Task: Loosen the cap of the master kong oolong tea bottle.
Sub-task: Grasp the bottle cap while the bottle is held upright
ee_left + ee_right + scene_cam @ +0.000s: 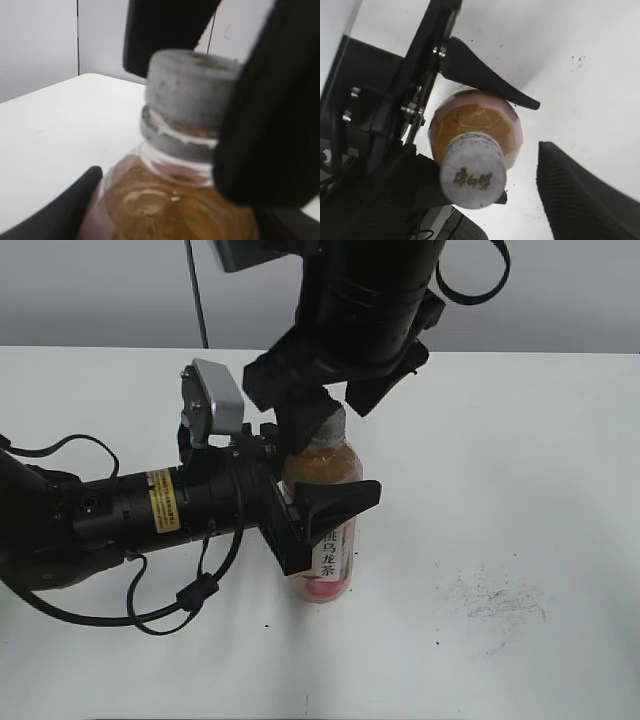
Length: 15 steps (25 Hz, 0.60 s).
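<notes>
- The bottle (328,515) stands upright on the white table (520,490), near the middle.
- The left gripper (315,515) holds the bottle's body from the side.
- The cap (472,172) sits right under the right gripper (485,200).
- The right gripper's jaws stand wide, one on each side of the cap, with a clear gap on one side.
- The table has lots of room around.

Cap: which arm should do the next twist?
Right, probably. The right gripper hangs over the cap, jaws open with the cap between them, so it needs only to close and turn. The left gripper clamps the bottle body from the side, steadying it.
</notes>
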Motion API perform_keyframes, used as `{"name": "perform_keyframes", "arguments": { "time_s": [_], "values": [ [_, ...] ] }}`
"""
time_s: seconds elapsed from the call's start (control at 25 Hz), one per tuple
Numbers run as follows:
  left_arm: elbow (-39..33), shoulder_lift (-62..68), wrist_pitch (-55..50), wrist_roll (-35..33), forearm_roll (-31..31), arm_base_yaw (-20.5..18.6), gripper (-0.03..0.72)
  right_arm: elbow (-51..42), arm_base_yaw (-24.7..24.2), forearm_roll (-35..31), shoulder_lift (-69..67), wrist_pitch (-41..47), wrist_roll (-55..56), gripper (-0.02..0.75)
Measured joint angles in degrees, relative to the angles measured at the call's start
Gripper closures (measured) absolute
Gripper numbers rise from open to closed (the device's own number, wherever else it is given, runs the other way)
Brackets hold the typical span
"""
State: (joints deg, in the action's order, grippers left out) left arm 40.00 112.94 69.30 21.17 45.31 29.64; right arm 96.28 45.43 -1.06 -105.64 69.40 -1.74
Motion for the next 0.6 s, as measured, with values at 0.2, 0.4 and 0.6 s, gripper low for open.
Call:
{"name": "perform_keyframes", "arguments": {
  "time_s": [0.2,0.4,0.6],
  "values": [
    [0.0,0.0,0.0,0.1,-0.1,0.0,0.240,0.0,0.0,0.0,0.0,0.3,3.8,0.223],
    [0.0,0.0,0.0,0.1,-0.1,0.0,0.240,0.0,0.0,0.0,0.0,0.3,4.4,0.335],
    [0.0,0.0,-0.1,0.1,-0.2,0.0,0.240,0.0,0.0,-0.1,0.0,0.3,1.7,0.465]
  ]
}}
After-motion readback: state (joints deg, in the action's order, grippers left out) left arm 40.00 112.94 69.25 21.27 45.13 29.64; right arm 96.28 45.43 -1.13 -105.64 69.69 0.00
